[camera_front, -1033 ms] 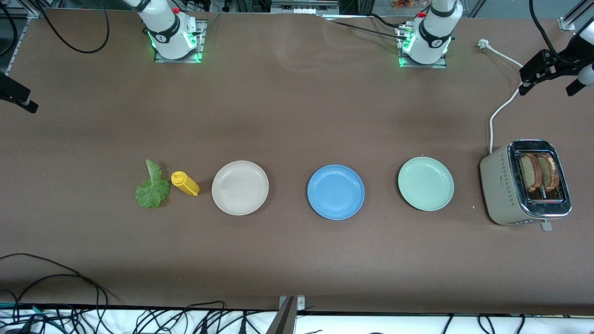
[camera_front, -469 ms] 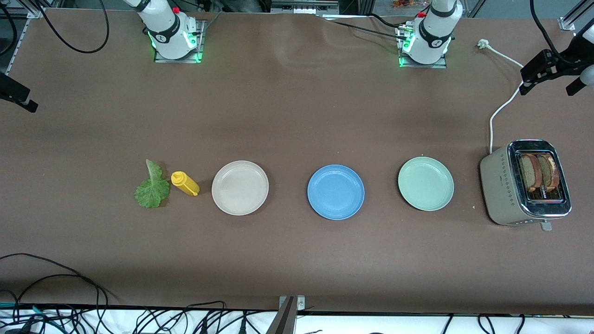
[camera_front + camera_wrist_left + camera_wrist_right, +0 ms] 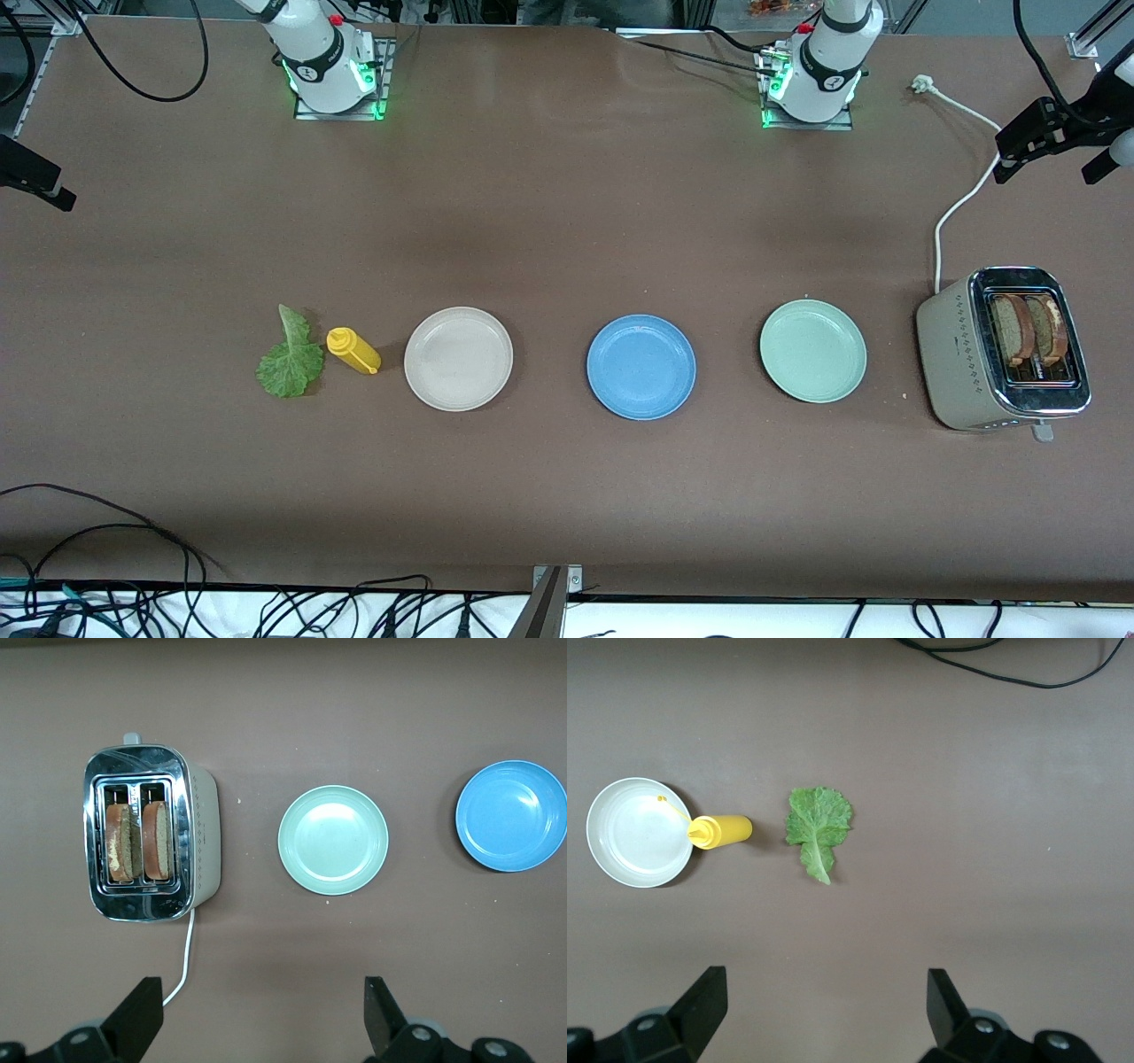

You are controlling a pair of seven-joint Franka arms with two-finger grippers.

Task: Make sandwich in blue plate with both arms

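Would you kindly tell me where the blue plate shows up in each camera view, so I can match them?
Front view: the blue plate sits mid-table, middle of the three plates.
Left wrist view: at the picture's edge, partly cut off.
Right wrist view: not in it.
Shared landmark: the green plate beside it, toward the toaster.

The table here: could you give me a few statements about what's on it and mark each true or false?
1. The blue plate holds nothing. True.
2. Both bread slices stand in the toaster. True.
3. The lettuce lies on the white plate. False: it lies on the table beside the yellow bottle.
4. The left gripper holds a slice. False: it is open, up over the table by the toaster.
5. The right gripper is open. True.
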